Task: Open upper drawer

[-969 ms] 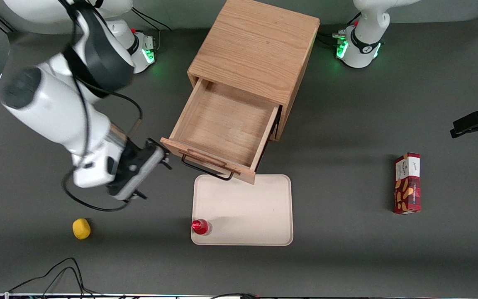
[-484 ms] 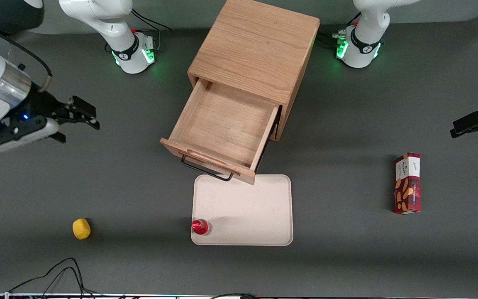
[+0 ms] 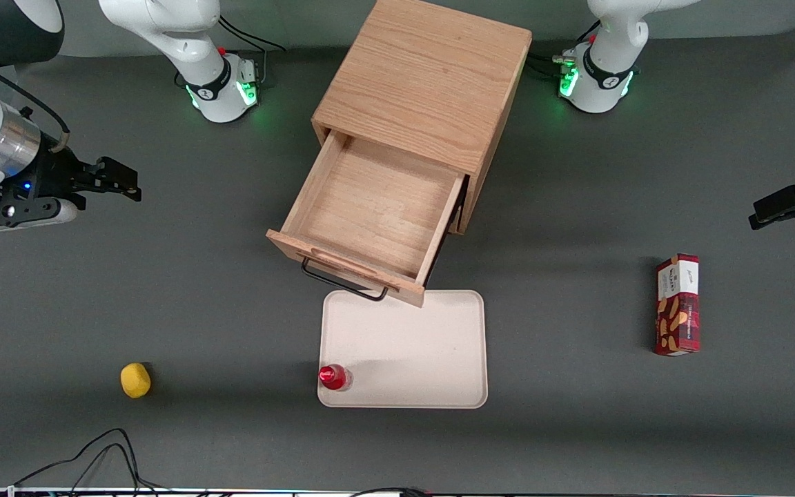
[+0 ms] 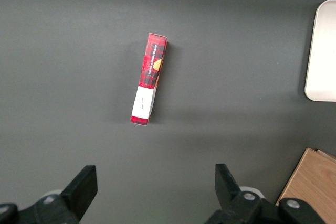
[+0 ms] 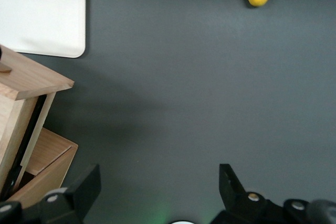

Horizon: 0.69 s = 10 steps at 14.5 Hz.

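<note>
The upper drawer (image 3: 370,221) stands pulled well out of the oak cabinet (image 3: 425,83), empty, over the tray's (image 3: 404,348) edge; looks light, rigid, free-sliding; its thin black wire handle (image 3: 342,281) is the hold; the gripper (image 3: 121,185) hovers fingers apart, empty, toward the working arm's end.

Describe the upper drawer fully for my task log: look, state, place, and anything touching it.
The upper drawer is light oak-looking wood, a shallow open-topped box with plain board sides and nothing visible inside. It stands pulled far out of the boxy cabinet, angled toward the front camera. A thin black wire bar handle hangs on its front panel, whose corner overhangs the white tray; contact cannot be judged. The gripper hangs open, empty, well toward the working arm's end, touching nothing.
</note>
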{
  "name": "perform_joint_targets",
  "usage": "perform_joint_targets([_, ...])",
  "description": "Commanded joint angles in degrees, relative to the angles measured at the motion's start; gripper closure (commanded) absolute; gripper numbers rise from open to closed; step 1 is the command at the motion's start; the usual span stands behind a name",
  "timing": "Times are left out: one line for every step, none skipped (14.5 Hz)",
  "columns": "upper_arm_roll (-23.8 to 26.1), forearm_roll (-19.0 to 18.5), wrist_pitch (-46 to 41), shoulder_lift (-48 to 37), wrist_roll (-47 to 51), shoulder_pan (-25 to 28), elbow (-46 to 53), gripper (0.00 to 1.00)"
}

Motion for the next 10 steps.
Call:
perform_joint_targets([0.30, -1.04, -0.45, -2.77, 2.94, -0.49, -2.48, 0.00])
perform_joint_targets([0.39, -1.82, -0.62, -2.85, 3.02, -0.41, -2.47, 0.00])
perform_joint_targets([0.56, -2.26, -0.63, -2.94, 3.11, -0.49, -2.21, 0.00])
perform_joint_targets([0.56, -2.44, -0.71, -3.64, 3.20, -0.49, -2.21, 0.00])
perform_joint_targets([0.48, -2.45, -0.71, -3.73, 3.98, -0.75, -2.21, 0.00])
perform_joint_targets([0.56, -2.45, -0.63, -3.99, 4.51, -1.45, -2.21, 0.00])
perform_joint_targets([0.56, -2.53, -0.63, -4.17, 4.52, -1.46, -2.12, 0.00])
perform_joint_targets([0.56, -2.45, -0.63, -4.35, 4.52, -1.55, -2.04, 0.00])
perform_joint_targets([0.56, -2.45, -0.63, -4.52, 4.52, -1.55, -2.03, 0.00])
perform_joint_targets([0.56, -2.36, -0.63, -4.52, 4.43, -1.55, -1.95, 0.00])
